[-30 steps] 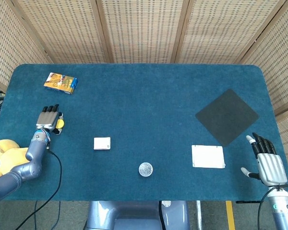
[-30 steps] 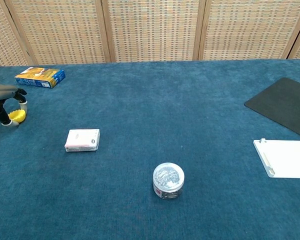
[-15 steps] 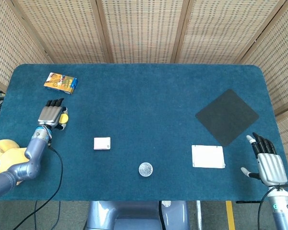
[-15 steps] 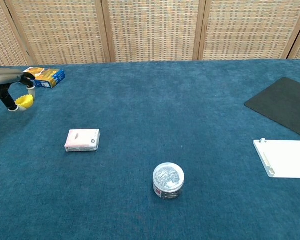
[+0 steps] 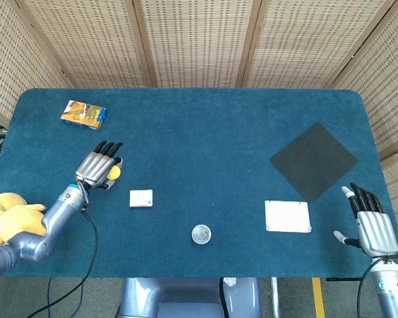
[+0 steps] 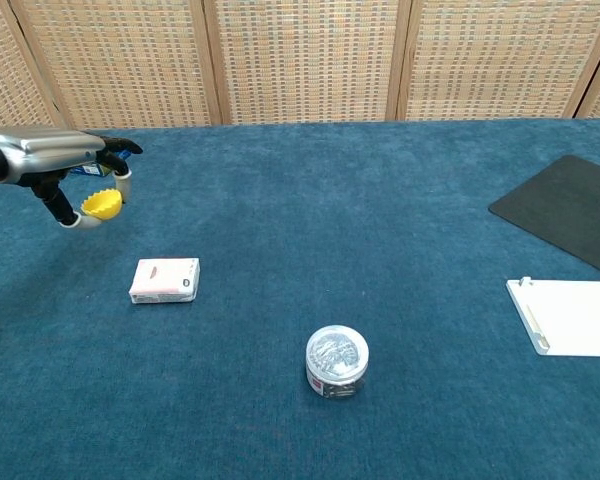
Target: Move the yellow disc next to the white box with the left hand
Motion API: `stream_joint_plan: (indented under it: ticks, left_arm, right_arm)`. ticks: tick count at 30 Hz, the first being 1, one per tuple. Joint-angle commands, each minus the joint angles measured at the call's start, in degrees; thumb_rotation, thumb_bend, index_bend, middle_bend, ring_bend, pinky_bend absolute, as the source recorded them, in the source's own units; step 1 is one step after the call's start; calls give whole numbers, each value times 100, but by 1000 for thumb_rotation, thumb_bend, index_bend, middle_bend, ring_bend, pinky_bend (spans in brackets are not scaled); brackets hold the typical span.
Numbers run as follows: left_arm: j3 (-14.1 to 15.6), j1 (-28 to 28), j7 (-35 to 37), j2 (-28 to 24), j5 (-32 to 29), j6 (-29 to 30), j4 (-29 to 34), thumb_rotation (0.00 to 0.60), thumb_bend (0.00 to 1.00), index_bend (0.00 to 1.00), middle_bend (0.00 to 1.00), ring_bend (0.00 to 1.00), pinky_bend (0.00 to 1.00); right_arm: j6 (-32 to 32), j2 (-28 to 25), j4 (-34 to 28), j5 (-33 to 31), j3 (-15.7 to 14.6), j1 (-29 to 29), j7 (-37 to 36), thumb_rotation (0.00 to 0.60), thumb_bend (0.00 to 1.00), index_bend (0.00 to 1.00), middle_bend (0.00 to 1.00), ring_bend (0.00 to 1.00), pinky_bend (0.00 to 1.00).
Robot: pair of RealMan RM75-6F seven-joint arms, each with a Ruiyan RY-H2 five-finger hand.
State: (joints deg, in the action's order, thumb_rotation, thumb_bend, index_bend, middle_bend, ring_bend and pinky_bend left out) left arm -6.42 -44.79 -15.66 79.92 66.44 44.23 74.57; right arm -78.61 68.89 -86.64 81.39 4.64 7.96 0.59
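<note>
My left hand [image 5: 97, 168] [image 6: 68, 172] holds the yellow disc [image 5: 113, 173] [image 6: 103, 205] pinched between thumb and a finger, lifted above the blue table. The white box [image 5: 141, 198] [image 6: 165, 280] lies flat on the cloth, a short way to the right of the hand and nearer the front edge. My right hand [image 5: 373, 224] hangs open at the table's front right corner with nothing in it; the chest view does not show it.
A small round tin [image 5: 201, 234] [image 6: 337, 362] stands near the front middle. A white flat tray [image 5: 288, 216] [image 6: 570, 316] and a dark square mat [image 5: 313, 161] [image 6: 570, 208] lie on the right. An orange-blue packet [image 5: 84, 114] sits at the back left, a yellow plush toy [image 5: 12, 215] at the left edge.
My left hand has lifted the yellow disc off the cloth and carried it rightward, toward the white box. The right hand has stayed still.
</note>
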Motion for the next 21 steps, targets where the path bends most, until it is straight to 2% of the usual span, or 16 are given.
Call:
stream_joint_plan:
  ticks: [1, 4, 8, 21]
  left_arm:
    - [245, 11, 399, -113, 755, 179, 315, 600, 347, 448, 0, 0, 0]
    - [380, 16, 689, -125, 1328, 389, 414, 600, 345, 458, 0, 0, 0]
    - [530, -11, 959, -158, 1795, 507, 494, 600, 344, 460, 0, 0, 0]
    - [919, -22, 1083, -186, 2467, 607, 607, 600, 344, 453, 0, 0, 0]
  right_arm:
    - [-1, 0, 1, -5, 3, 0, -1, 600, 0, 77, 0, 0, 61]
    - [-4, -3, 5, -15, 11, -2, -17, 600, 0, 77, 0, 0, 61]
    - [2, -8, 16, -33, 22, 0, -41, 600, 0, 77, 0, 0, 61]
    - [-43, -33, 17, -33, 42, -17, -88, 600, 0, 77, 0, 0, 61]
